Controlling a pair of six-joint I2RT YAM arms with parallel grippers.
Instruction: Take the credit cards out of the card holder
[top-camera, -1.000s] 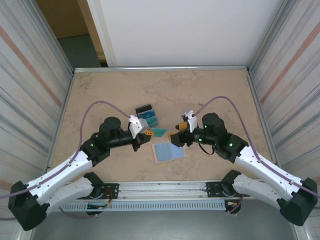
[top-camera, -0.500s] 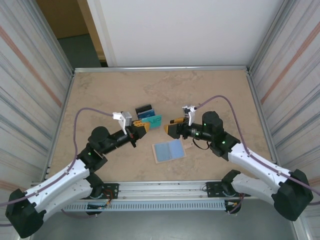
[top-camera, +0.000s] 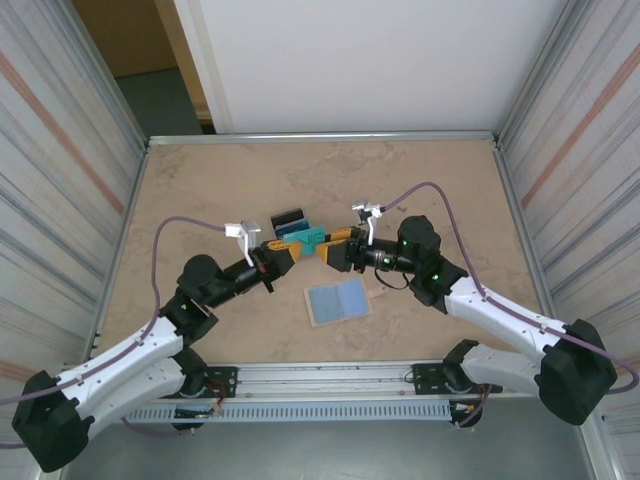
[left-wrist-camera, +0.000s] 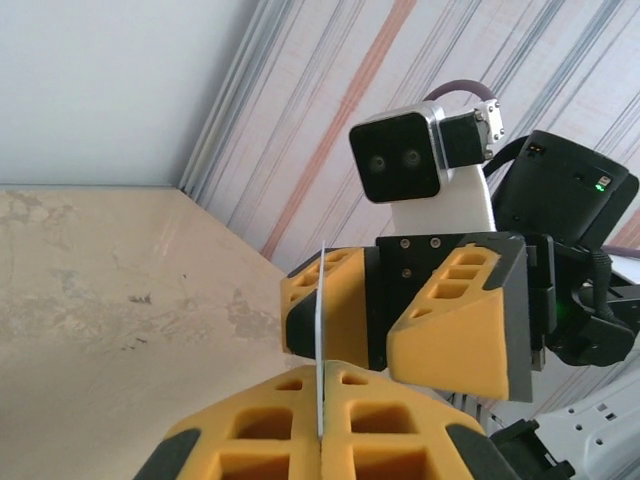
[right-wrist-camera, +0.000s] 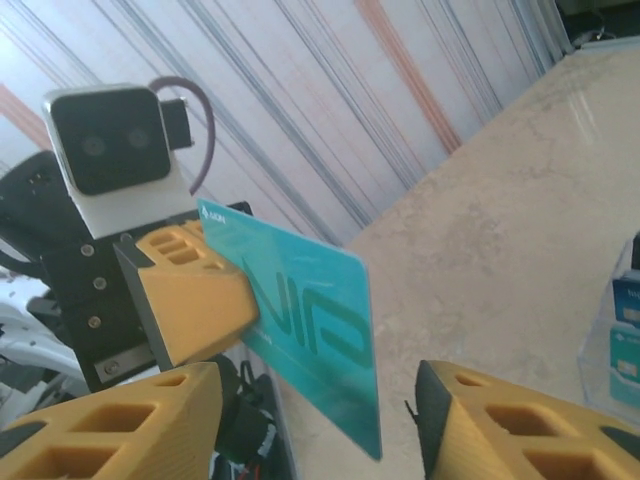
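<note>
One thin, rigid teal card (top-camera: 307, 240) with rounded corners and darker glossy lettering is clamped between the closed, honeycomb-moulded yellow pads (left-wrist-camera: 250, 440) of the left gripper (top-camera: 285, 255). It is held above the table (top-camera: 200, 190), whose top is matt, beige and marbled. In the left wrist view the card (left-wrist-camera: 322, 330) is seen edge-on as a fine pale line rising out of the seam between the two pads. The right gripper (top-camera: 333, 250) is set directly opposite, with its two wedge-shaped yellow fingers (right-wrist-camera: 120, 430) spread apart to either side of the card's free corner. No contact with the card (right-wrist-camera: 300, 320) can be made out. One card holder (top-camera: 337, 300) is laid open and flat on the table just in front of the two grippers, near the centre. Two smooth light-blue inner panels are shown within its tan border. A small fanned pile of cards (top-camera: 290, 222), black and blue on top, lies just behind the held card; their number cannot be counted. Ribbed, striped walls (top-camera: 60, 150) stand along both sides of the table.
</note>
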